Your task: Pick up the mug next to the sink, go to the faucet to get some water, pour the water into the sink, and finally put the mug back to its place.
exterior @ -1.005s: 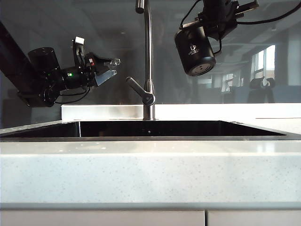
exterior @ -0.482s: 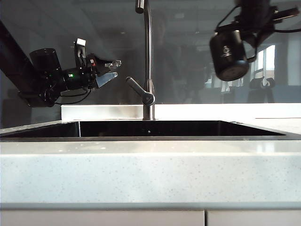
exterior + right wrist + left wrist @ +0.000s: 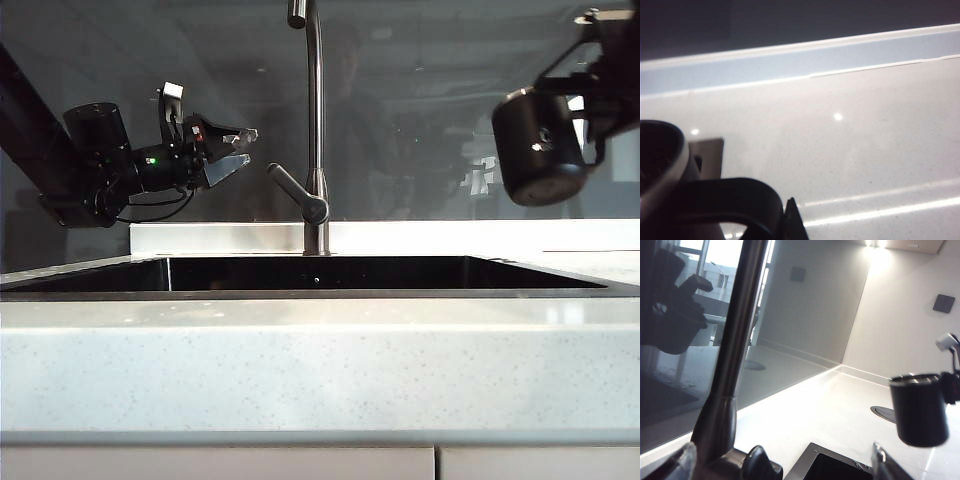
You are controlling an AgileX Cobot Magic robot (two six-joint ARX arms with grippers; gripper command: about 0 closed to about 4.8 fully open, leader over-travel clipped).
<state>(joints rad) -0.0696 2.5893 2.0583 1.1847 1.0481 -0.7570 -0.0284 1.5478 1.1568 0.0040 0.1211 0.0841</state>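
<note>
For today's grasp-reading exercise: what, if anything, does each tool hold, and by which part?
The right tool, high at the right, holds the mug by its handle side. The left tool, left of the faucet, is open and holds nothing.

mug [image 3: 540, 150] marking: a small pale mark is seen on its black side, but no letters can be made out
other surfaces: no readable text, label, brand or number is found

Pale speckled counter [image 3: 320, 370], dark glass backsplash [image 3: 420, 120], cabinet fronts [image 3: 220, 463]
</note>
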